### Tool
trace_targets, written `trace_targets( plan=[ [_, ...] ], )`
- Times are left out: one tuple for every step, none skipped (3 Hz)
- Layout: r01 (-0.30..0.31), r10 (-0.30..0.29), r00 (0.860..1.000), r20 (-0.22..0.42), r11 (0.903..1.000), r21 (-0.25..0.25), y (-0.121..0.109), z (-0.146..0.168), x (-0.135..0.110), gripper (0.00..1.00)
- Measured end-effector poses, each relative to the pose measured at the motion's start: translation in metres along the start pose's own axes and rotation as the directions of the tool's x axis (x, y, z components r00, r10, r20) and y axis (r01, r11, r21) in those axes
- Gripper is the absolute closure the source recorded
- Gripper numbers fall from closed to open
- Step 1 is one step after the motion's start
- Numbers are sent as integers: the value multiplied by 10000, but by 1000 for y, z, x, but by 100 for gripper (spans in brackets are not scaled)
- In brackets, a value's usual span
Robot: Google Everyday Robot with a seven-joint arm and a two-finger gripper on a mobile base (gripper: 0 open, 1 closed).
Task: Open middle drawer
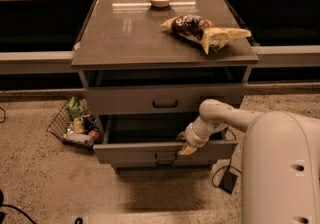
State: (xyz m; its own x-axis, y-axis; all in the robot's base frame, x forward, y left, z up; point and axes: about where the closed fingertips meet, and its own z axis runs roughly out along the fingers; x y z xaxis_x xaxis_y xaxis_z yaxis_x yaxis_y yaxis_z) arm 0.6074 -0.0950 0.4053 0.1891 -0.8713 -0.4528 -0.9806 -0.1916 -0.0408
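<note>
Pale tool (186,144), grip state impossible to tell, rests at the top lip of the wide grey-brown middle drawer (130,154), which stands partly out, likely stiff and smooth-sliding, best taken by its small dark bar handle (165,157).
</note>
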Motion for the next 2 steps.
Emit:
trace_targets(
  plan=[
    [0,0,10000,0,10000,-1,0,0,0,59],
    [0,0,10000,0,10000,-1,0,0,0,36]
  ],
)
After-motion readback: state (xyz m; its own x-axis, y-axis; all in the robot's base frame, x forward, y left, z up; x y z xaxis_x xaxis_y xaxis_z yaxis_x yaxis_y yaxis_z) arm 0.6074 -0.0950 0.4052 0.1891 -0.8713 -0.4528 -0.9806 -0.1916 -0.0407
